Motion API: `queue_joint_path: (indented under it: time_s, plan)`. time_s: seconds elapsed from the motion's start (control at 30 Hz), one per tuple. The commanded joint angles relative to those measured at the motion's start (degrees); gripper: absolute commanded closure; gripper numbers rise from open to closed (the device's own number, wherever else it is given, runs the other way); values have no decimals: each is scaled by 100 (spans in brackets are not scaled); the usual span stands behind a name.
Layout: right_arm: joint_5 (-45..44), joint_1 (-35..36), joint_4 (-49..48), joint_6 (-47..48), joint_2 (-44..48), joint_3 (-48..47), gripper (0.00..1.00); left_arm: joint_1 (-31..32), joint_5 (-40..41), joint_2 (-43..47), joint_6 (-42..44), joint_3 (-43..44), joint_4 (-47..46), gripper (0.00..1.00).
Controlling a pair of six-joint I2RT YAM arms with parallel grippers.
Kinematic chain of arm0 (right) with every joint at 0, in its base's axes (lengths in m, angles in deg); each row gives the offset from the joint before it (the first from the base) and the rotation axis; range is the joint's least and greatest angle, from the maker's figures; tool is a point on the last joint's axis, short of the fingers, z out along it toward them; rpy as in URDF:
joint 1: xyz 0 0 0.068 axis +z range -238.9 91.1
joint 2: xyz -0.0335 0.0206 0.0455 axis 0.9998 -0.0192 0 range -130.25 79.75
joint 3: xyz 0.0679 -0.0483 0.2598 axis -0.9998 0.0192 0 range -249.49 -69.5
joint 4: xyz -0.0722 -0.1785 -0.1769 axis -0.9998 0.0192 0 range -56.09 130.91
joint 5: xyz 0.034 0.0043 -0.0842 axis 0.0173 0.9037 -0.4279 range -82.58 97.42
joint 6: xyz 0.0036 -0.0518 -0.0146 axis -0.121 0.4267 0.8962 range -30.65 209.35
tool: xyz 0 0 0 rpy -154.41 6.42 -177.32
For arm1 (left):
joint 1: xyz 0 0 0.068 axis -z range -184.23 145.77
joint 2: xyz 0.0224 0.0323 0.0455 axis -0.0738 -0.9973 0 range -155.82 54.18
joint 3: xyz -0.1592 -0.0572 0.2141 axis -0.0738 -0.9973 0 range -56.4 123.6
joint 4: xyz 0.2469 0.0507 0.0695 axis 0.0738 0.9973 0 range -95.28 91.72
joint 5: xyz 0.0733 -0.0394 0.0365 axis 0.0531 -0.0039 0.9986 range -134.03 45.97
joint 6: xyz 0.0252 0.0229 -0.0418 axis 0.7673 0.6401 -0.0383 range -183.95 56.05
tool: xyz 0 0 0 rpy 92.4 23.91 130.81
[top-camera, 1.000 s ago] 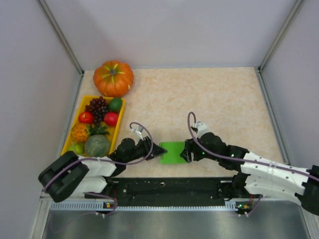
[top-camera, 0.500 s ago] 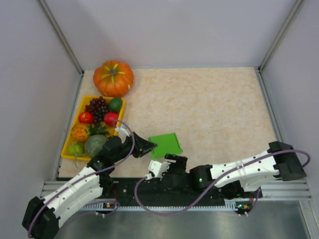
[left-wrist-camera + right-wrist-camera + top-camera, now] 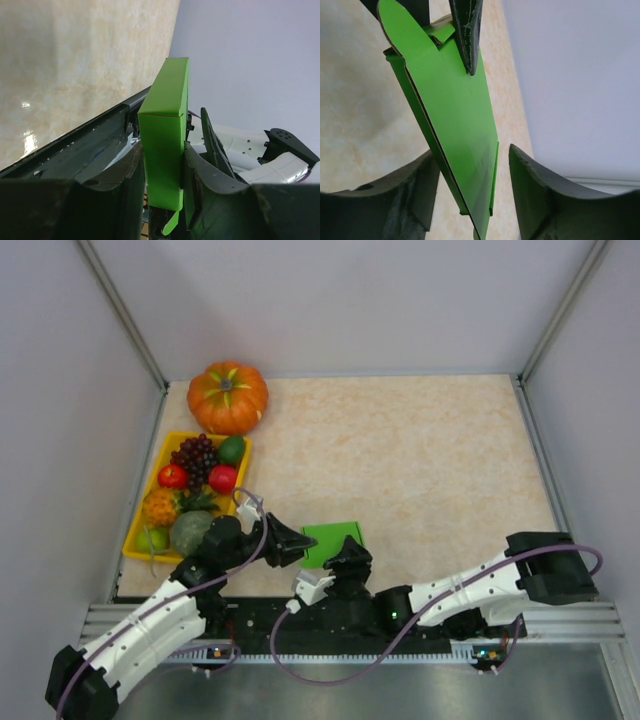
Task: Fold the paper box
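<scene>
Clamped box (image 3: 335,537) edgewise in left gripper (image 3: 162,150); straddled its other end with right gripper (image 3: 472,155), jaws apart, not gripping.

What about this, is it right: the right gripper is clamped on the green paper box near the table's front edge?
No. The left gripper is clamped on the paper box near the table's front edge, as the left wrist view shows; the right gripper only straddles it, open.

Beige marbled table (image 3: 420,460), orange pumpkin (image 3: 228,397), yellow fruit tray (image 3: 157,462)
</scene>
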Motion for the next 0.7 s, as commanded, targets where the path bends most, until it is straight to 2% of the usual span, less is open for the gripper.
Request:
queue_joint_path:
  time_s: [0.0, 0.07, 0.13, 0.27, 0.3, 0.37, 0.4, 0.43, 0.5, 0.53, 0.6, 0.67]
  plan:
    - [-51, 66, -1104, 728, 492, 117, 54, -31, -162, 170, -257, -10, -340, 65]
    - [99, 66, -1095, 763, 677, 187, 59, -31, -101, 232, -205, -19, -393, 59]
    - [291, 66, -824, 588, 826, 232, 65, -31, 30, 276, 49, 51, -384, 48]
    - [870, -39, 185, -61, 1300, 162, 72, -31, 347, 346, 936, 429, 124, 35]
    - [1090, -178, 806, -698, 1319, -56, 75, -31, 417, 364, 1182, 630, 474, 33]
    - [1389, -232, 1417, -976, 1398, -85, 77, -31, 837, 460, 2077, 929, 1141, 31]
    - [1713, -293, 1706, -1369, 1494, -163, 77, -31, 1075, 522, 2420, 1348, 1528, 30]
    - [2125, -407, 2057, -1616, 1538, -181, 78, -22, 1338, 601, 3015, 1544, 2324, 29]
    - [2496, -522, 2235, -1994, 1713, -112, 79, -31, 2120, 917, 3389, 1887, 2909, 28]
    - [3125, -731, 2375, -2127, 1758, -120, 78, -31, 2314, 1057, 3765, 1932, 3155, 28]
    - [3795, -900, 2552, -2383, 1898, -76, 78, -31, 2501, 1470, 4118, 1785, 3053, 31]
    - [4201, -1223, 2622, -2506, 1917, -102, 78, -40, 2326, 1629, 4681, 1652, 2764, 32]
